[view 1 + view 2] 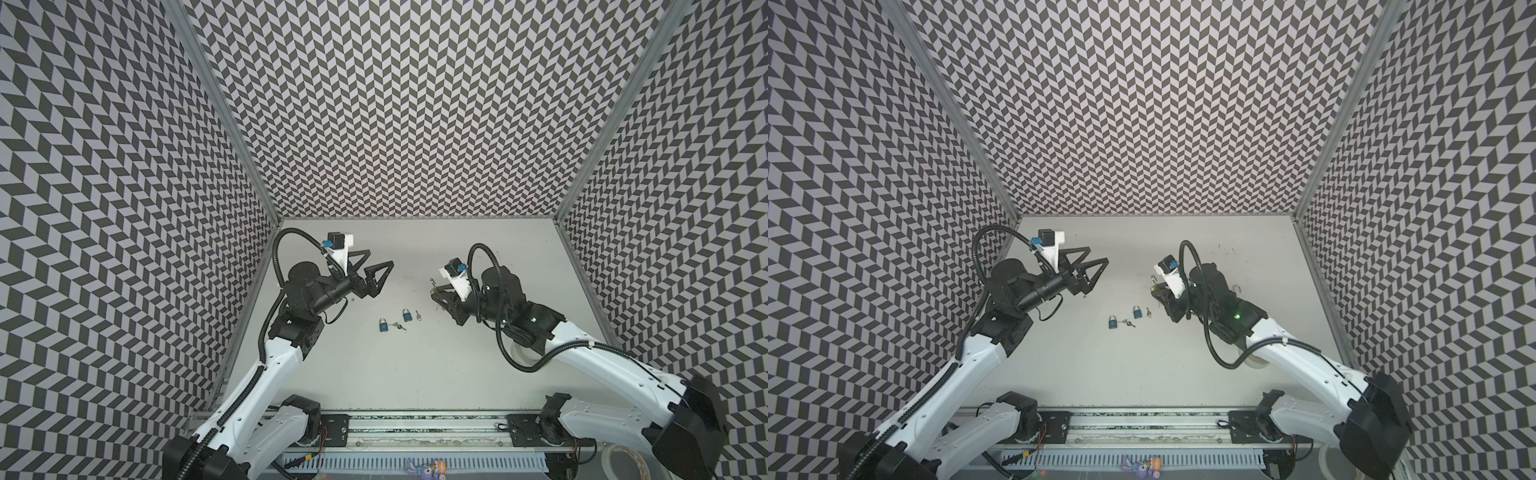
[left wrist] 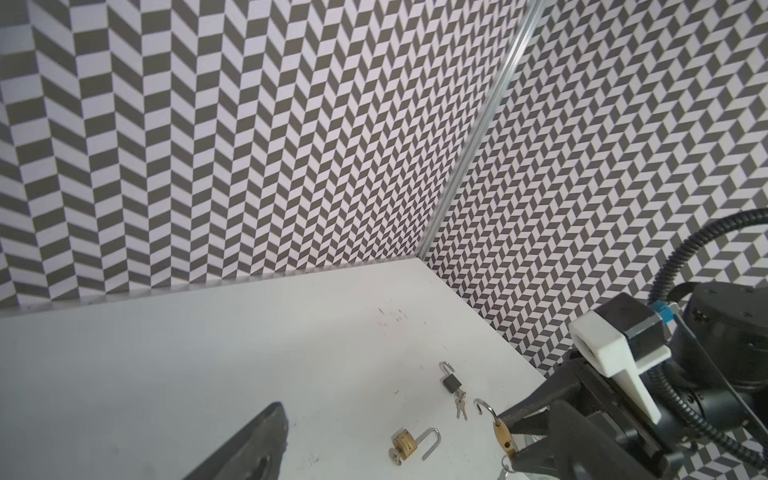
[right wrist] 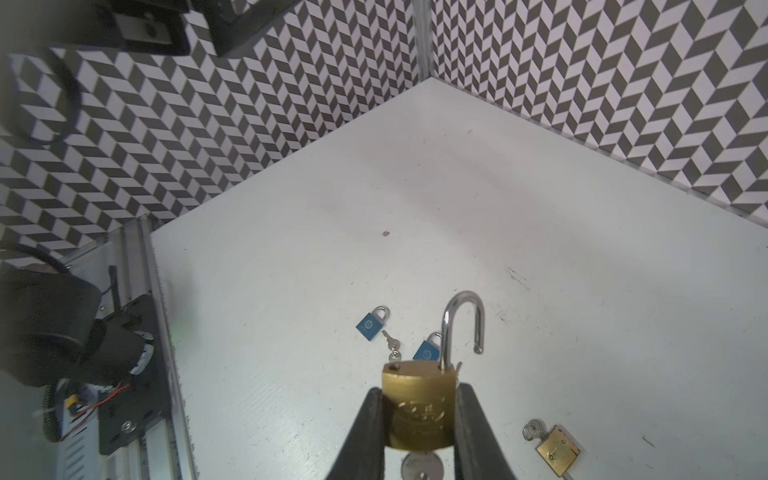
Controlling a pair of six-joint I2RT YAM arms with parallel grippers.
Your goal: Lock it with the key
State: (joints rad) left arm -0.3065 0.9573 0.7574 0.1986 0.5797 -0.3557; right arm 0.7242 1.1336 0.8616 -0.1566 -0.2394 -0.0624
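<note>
A brass padlock (image 3: 419, 403) is clamped by its sides in my right gripper (image 3: 419, 390), which is shut on it. Its steel shackle (image 3: 461, 320) stands swung open, and a silver key (image 3: 422, 465) sits in the keyhole on the underside. In both top views this gripper (image 1: 436, 291) (image 1: 1156, 286) hovers above the table, right of the middle. My left gripper (image 1: 380, 257) (image 1: 1097, 254) is raised on the left, wide open and holding nothing. The left wrist view shows both of its fingers (image 2: 257, 440), along with the held padlock (image 2: 503, 434).
Two blue padlocks (image 1: 382, 325) (image 1: 407, 316) lie shut at mid-table with small keys (image 1: 400, 327) beside them. A second brass padlock (image 2: 404, 444) and a dark grey one (image 2: 451, 381) lie with open shackles near the right arm. A tape roll (image 1: 521, 355) sits under that arm.
</note>
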